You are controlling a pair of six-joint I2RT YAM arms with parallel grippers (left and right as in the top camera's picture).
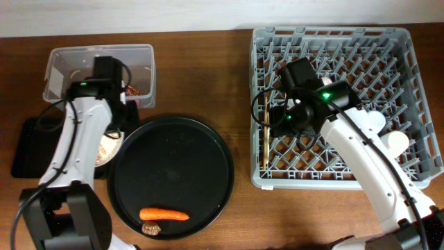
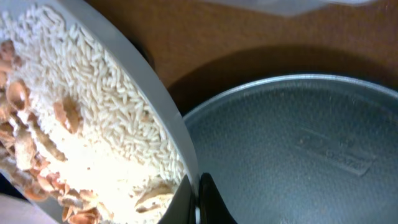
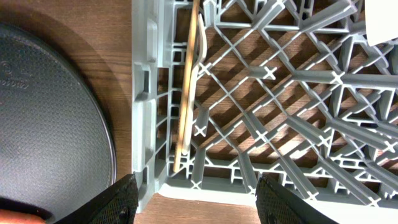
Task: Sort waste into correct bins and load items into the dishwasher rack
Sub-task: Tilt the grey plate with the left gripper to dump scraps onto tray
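the rack [image 1: 333, 31] was grey lattice, the round tray [image 1: 173, 160] black and dotted, the carrot [image 1: 164, 214] orange, the plate [image 2: 166, 127] white, the table [image 1: 201, 69] brown.

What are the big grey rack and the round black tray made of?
The dishwasher rack looks like grey moulded plastic: matte, with chunky lattice bars and pegs. The round black tray could be coated metal or plastic; its dark surface is finely pebbled with a dull sheen.

Round black tray [image 1: 173, 160] (large) on wooden table [image 1: 201, 69]
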